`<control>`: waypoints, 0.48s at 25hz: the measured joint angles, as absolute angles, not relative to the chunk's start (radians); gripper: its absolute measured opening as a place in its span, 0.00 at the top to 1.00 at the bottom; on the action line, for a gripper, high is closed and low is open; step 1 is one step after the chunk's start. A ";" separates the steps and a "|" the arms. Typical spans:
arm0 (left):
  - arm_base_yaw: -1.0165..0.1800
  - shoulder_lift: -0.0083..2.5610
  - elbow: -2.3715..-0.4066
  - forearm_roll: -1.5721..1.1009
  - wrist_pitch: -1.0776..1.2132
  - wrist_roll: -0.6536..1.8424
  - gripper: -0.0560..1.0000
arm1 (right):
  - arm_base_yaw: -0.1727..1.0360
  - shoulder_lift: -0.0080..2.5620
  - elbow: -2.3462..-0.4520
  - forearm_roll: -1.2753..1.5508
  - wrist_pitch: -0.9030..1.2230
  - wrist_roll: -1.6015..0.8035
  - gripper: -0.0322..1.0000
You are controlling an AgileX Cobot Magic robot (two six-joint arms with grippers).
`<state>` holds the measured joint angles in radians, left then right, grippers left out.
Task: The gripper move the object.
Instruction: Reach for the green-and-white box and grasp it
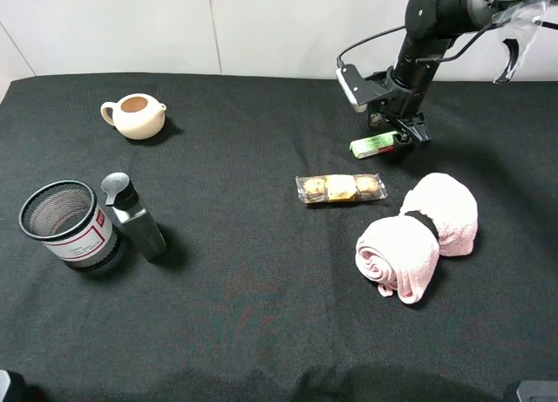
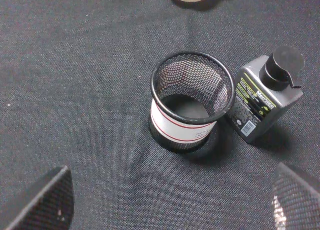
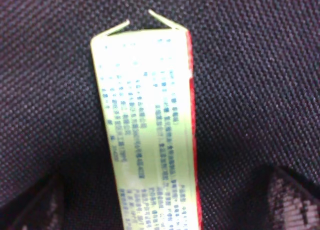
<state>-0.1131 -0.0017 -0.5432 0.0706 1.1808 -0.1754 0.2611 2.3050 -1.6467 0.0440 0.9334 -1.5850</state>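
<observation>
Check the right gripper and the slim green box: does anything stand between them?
Nothing visible does. The right gripper is down at the box; the right wrist view shows the box lying between its open fingers on bare cloth. The chocolate packet lies apart.

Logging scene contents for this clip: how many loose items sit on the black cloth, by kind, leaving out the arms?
Teapot: 1
Mesh cup: 1
Bottle: 1
Snack packet: 1
Slim box: 1
Pink towel bundle: 1
Total: 6
</observation>
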 joint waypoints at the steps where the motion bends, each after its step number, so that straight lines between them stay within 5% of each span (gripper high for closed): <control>1: -0.113 -0.002 -0.543 0.071 1.181 -0.175 0.16 | 0.261 2.305 -1.647 0.046 0.933 -1.585 0.41; 12: -0.113 -0.002 -0.543 0.071 1.181 -0.175 0.16 | 0.261 2.305 -1.647 0.048 0.933 -1.585 0.57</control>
<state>-0.1131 -0.0017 -0.5432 0.0706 1.1808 -0.1754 0.2611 2.3050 -1.6467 0.0481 0.9334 -1.5850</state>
